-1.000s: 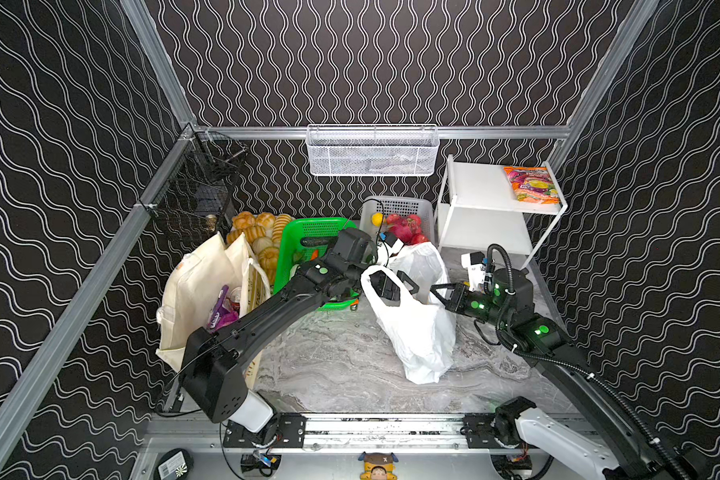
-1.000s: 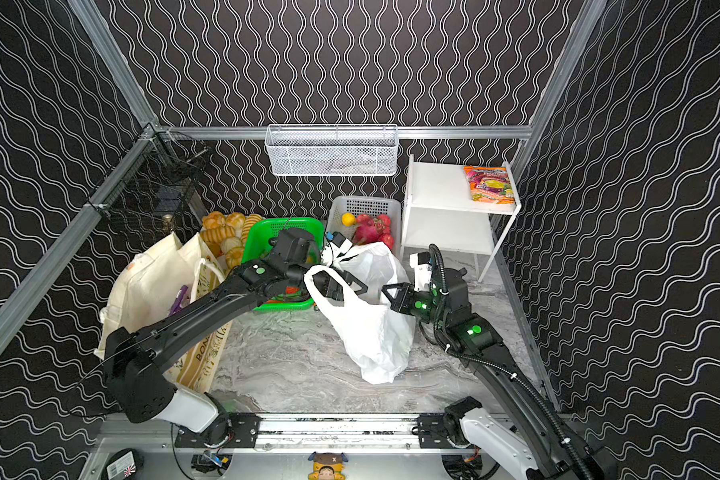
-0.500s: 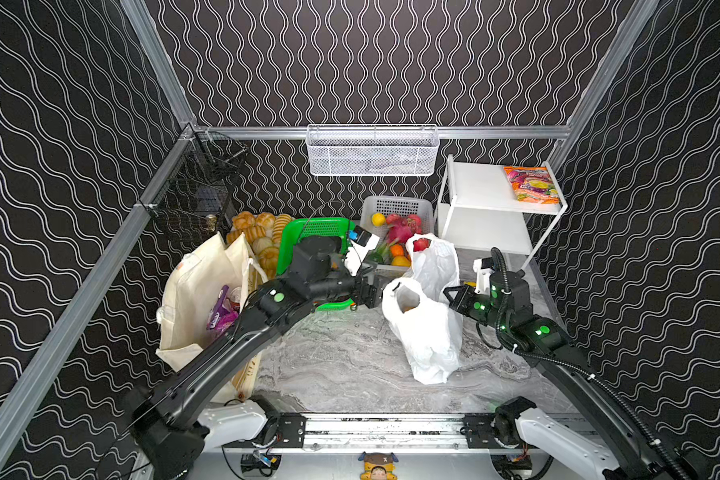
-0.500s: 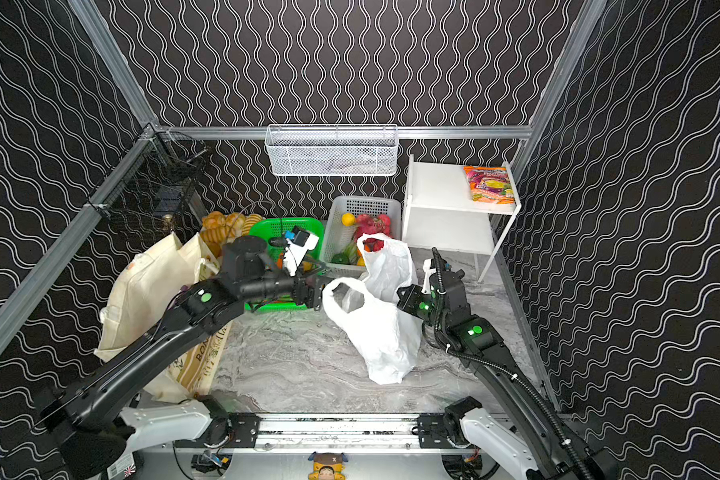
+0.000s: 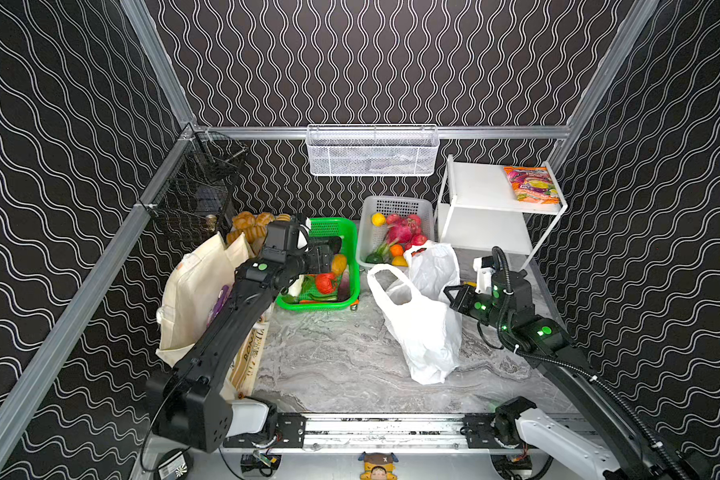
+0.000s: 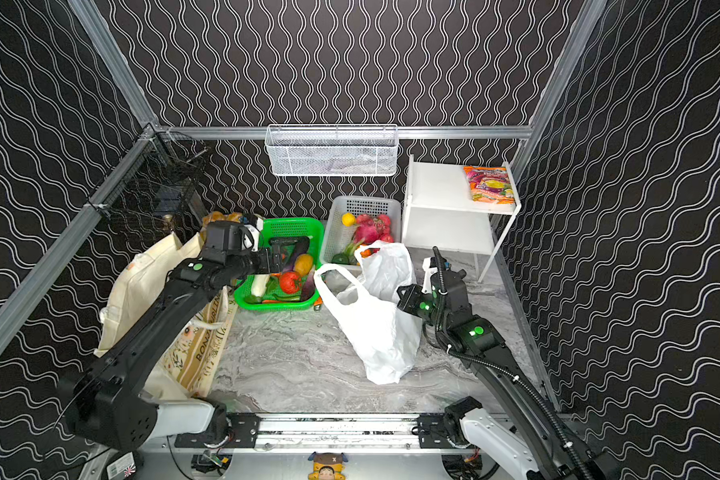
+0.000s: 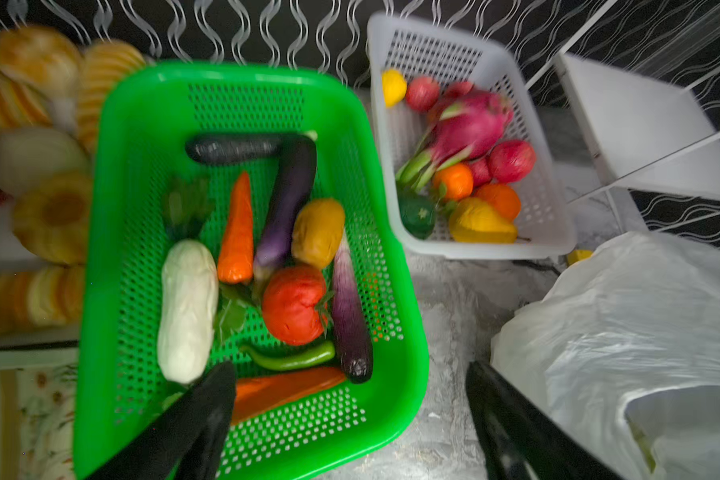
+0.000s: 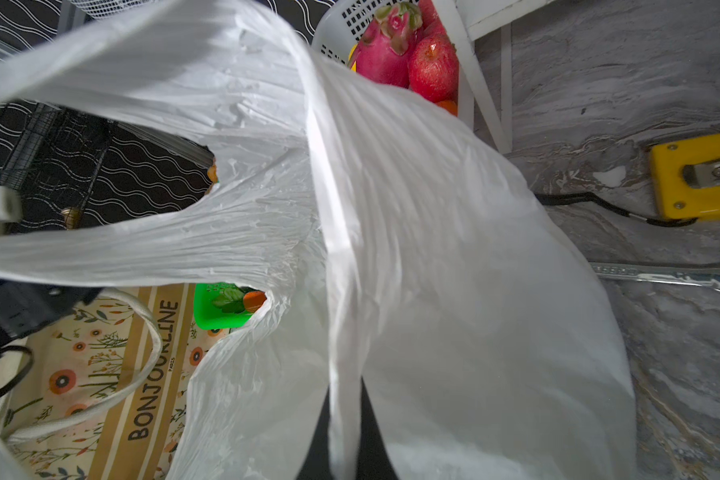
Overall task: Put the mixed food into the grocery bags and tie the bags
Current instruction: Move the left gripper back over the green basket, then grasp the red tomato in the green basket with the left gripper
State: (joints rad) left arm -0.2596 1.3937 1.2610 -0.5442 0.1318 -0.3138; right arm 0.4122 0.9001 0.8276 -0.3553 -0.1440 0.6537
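Note:
The white plastic grocery bag (image 5: 420, 328) (image 6: 375, 332) stands at mid table with its mouth up and one loop handle free. My right gripper (image 5: 449, 293) (image 8: 344, 415) is shut on the bag's rim, which runs up between its fingers. The cream canvas tote (image 5: 192, 291) (image 6: 138, 282) stands at the left with a purple packet (image 5: 219, 297) inside. My left gripper (image 5: 329, 257) (image 7: 348, 370) hangs open and empty over the green basket (image 7: 408, 353). That basket holds mixed food, including a red tomato (image 7: 294, 305) and a yellow-orange piece (image 7: 316, 232).
A white basket (image 5: 393, 205) of toy fruit sits behind the plastic bag. A white shelf (image 5: 487, 191) at the back right carries a snack packet (image 5: 531, 183). Bread (image 5: 250, 222) lies behind the tote. A yellow tool (image 8: 699, 178) lies on the table near the bag.
My left gripper has pulled back from the plastic bag's mouth and swung left over the green basket. The bag's near handle still stands up. The right gripper keeps its hold.

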